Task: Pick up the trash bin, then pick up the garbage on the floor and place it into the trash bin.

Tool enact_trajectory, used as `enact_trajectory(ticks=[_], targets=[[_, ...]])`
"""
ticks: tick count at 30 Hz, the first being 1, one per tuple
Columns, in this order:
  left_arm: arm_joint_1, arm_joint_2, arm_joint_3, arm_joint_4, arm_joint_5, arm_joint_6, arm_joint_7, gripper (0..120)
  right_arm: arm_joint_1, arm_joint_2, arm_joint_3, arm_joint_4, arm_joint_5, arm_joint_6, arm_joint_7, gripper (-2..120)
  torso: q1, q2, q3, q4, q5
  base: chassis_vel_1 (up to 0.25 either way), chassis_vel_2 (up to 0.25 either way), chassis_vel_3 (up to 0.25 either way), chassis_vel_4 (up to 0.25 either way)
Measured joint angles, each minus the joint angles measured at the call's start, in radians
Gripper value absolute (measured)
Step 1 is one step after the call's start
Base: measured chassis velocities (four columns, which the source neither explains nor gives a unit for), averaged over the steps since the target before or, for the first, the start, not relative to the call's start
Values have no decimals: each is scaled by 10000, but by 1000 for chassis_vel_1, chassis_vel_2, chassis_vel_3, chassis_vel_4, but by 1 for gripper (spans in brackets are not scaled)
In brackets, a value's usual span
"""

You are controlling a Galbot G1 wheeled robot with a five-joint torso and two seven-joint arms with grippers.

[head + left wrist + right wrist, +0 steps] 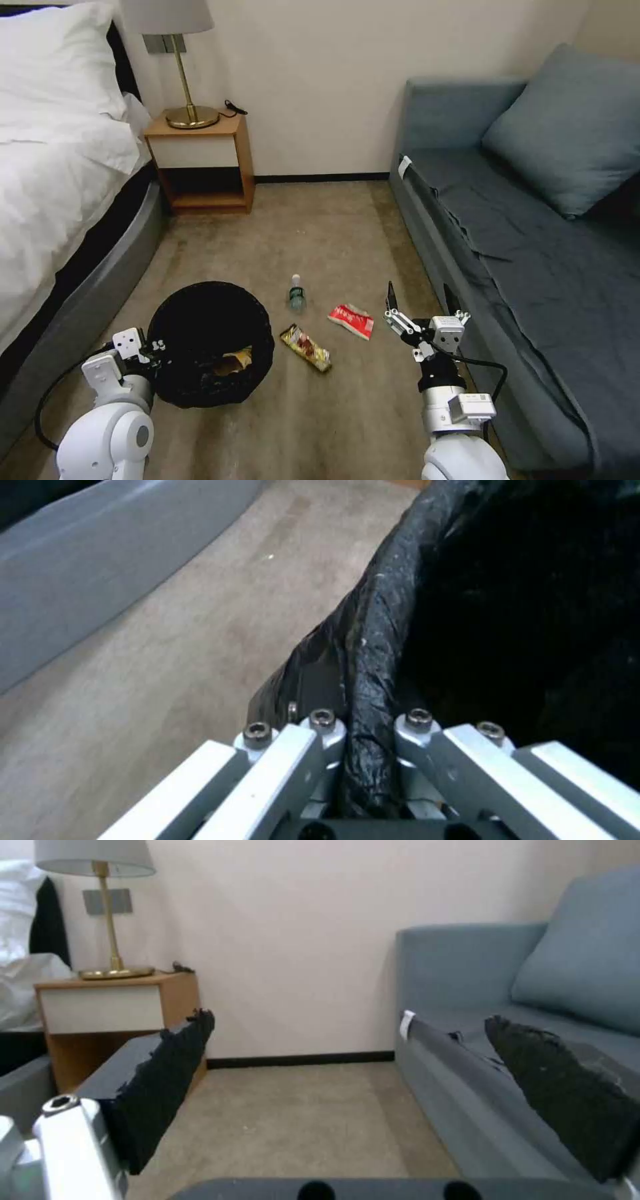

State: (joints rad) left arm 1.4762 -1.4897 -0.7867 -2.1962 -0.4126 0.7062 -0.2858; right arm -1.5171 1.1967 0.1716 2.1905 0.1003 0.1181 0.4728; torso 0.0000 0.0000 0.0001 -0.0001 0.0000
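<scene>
The black mesh trash bin (210,343) with its black liner is at the lower left, a brown-yellow wrapper lying inside it. My left gripper (157,347) is shut on the bin's near-left rim; the left wrist view shows the liner rim (373,680) pinched between the fingers. On the floor lie a clear plastic bottle (297,294), a red-white snack packet (352,321) and a yellow-red candy wrapper (306,347). My right gripper (421,299) hovers open to the right of the packet, its dark pads (167,1080) wide apart and nothing between them.
A bed (60,200) runs along the left, a blue-grey sofa (533,267) along the right. A wooden nightstand (203,160) with a brass lamp (180,67) stands against the back wall. Open carpet lies between them.
</scene>
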Motion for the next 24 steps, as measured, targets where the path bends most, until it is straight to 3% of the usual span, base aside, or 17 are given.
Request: enact_trajectory(ticks=[8, 16, 20, 24], targets=[[-45, -7, -7, 39, -7, 0, -3, 3, 163, -84, -89, -210, 60, 7, -54, 100, 0, 0, 0, 0, -3, -162, 167, 178, -165], [-96, -14, -86, 98, -64, 0, -3, 3, 545, -402, -306, -611, 283, 43, -318, 100, 0, 0, 0, 1, -1, -59, 57, 55, -50], [-146, -1, -200, 140, -105, 0, -4, 3, 1198, -1046, -646, -1140, 937, -20, -593, 100, 0, 0, -1, 0, 0, 0, 0, 0, 0], [-139, 17, -268, 139, -105, -10, 4, 3, 2351, -1936, -1411, -2002, 2149, -649, -668, 100, 0, 0, -1, 0, 1, 0, 0, 0, 0]])
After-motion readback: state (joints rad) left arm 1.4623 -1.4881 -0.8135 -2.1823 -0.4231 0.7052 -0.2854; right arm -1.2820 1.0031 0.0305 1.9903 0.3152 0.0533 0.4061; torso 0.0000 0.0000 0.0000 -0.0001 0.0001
